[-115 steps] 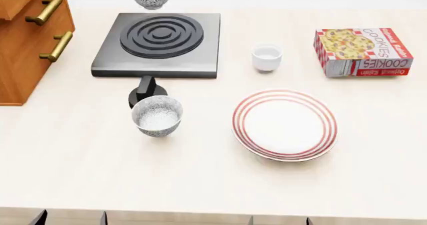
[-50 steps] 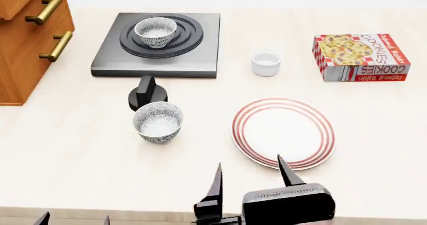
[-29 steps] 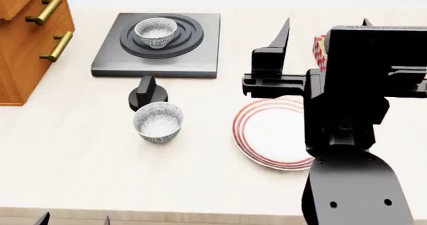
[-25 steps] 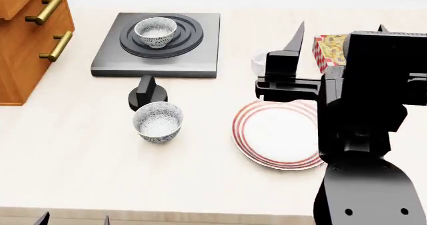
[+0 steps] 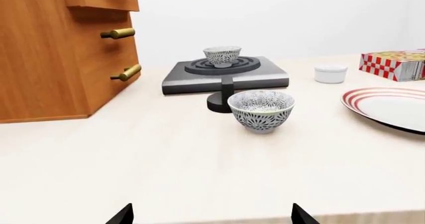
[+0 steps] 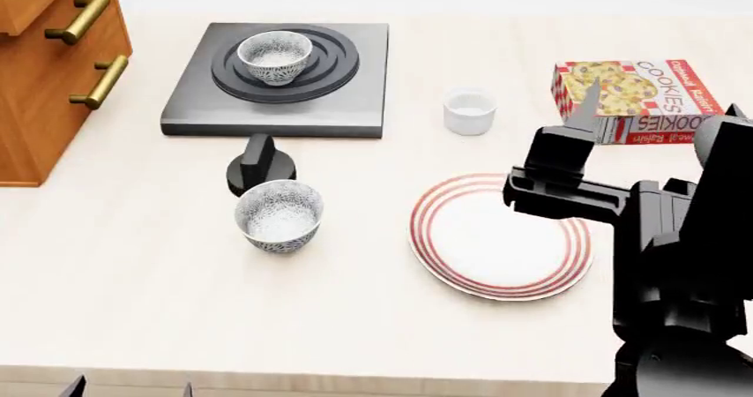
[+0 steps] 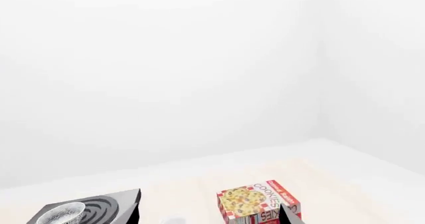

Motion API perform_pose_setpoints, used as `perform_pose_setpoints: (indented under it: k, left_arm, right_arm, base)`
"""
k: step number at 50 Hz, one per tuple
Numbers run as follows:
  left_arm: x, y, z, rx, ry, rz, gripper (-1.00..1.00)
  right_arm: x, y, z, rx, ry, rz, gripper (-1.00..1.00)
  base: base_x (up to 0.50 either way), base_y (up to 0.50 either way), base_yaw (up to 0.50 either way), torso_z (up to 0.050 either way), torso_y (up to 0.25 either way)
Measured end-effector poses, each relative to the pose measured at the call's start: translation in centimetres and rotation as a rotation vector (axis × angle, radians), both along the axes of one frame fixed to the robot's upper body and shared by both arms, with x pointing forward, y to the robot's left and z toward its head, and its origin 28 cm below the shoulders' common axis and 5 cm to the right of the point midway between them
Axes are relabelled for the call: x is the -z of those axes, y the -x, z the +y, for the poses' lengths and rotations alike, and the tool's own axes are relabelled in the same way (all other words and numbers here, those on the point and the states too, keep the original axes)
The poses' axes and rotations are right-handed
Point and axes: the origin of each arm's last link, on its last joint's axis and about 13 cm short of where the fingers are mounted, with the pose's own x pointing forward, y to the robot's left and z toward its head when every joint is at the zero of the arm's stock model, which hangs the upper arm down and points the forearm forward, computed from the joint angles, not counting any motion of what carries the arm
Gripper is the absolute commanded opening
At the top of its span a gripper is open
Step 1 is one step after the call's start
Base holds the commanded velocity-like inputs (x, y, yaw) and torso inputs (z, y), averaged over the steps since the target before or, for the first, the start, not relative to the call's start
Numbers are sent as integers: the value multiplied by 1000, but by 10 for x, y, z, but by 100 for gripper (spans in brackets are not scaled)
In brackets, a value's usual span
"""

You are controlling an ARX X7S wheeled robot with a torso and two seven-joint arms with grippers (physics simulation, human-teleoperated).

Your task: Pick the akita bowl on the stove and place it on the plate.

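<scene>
The speckled bowl (image 6: 274, 57) sits on the stove (image 6: 278, 79) rings, untouched, as the right claw (image 6: 653, 123), fingers spread and empty, hangs above the red-ringed plate (image 6: 500, 235). The claw is moving to the right, away from the stove and the bowl.

The worktop (image 6: 141, 309) is pale, smooth and matt, like light laminate. At its left edge the cabinet (image 6: 41, 88) shows warm wood grain with brassy metal handles (image 6: 100, 81). The stove (image 6: 282, 106) is dark-grey brushed metal, its rings (image 6: 324, 66) matt black. The bowl (image 6: 274, 57) on it looks like speckled glazed ceramic (pale inside). The plate (image 6: 500, 234) is glossy white. The box (image 6: 636, 97) is printed card.
</scene>
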Motion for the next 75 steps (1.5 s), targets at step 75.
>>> perform_pose_setpoints:
  k: [75]
  left_arm:
    - [-173, -123, -3, -38, -102, -39, 100]
  right_arm:
    - [8, 2, 9, -41, 54, 51, 100]
  base:
    - [0, 0, 0, 0, 0]
